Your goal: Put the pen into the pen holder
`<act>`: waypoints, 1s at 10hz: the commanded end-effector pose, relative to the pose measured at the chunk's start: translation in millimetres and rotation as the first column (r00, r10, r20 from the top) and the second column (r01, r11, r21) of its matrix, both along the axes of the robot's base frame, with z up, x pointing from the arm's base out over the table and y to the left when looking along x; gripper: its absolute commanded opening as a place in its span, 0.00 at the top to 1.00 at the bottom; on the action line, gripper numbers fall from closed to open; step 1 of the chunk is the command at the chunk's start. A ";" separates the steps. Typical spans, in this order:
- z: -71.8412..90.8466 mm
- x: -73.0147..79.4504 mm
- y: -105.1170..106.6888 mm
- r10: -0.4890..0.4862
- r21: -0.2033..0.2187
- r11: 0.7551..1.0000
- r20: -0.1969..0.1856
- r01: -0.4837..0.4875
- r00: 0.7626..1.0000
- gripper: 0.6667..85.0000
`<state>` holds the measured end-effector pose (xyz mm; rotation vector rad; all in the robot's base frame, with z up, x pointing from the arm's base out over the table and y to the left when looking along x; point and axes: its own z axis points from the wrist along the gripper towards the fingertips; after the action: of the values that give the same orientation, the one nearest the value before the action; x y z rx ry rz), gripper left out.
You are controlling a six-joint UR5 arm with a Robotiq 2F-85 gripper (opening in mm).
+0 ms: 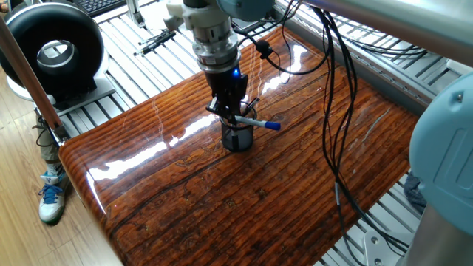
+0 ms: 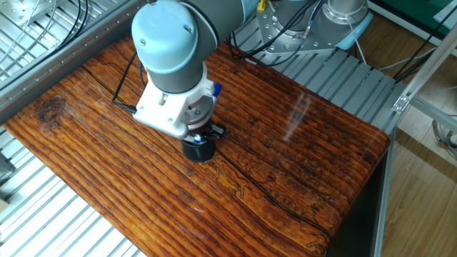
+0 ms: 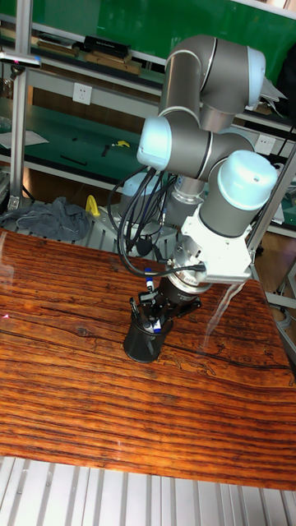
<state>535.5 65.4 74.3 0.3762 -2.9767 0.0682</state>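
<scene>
The claw (image 1: 235, 113) hangs straight down over the holder (image 1: 237, 137), its fingers pinching the pen (image 1: 257, 123) just above the cup's rim. In one fixed view the pen lies almost level across the top of the holder, the blue cap end sticking out to the right past the rim and the dark end caught between the fingers. In the tall fixed view the pen (image 3: 149, 289) shows as a short piece with its blue end up, just left of the claw (image 3: 158, 311), above the holder (image 3: 145, 339). The holder stands upright on the wooden surface (image 1: 222, 199), near its middle. In the other fixed view the arm's wrist covers the upper middle of the scene; the holder (image 2: 199, 148) shows below it, with the pen mostly hidden. A black round fan (image 1: 52, 52) sits off the surface at far left, and a black jointed tool (image 1: 157, 41) lies on the metal slats behind.
</scene>
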 end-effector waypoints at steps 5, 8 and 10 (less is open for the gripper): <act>0.6 16.2 13.0 0.018 0.060 0.998 0.057 -0.021 0.998 0.48; 0.9 20.4 13.2 0.040 0.066 0.997 0.066 -0.045 0.997 0.41; 1.5 21.7 18.1 0.038 0.075 0.996 0.068 -0.043 0.997 0.40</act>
<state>553.9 77.4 74.1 0.4476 -3.0359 0.0030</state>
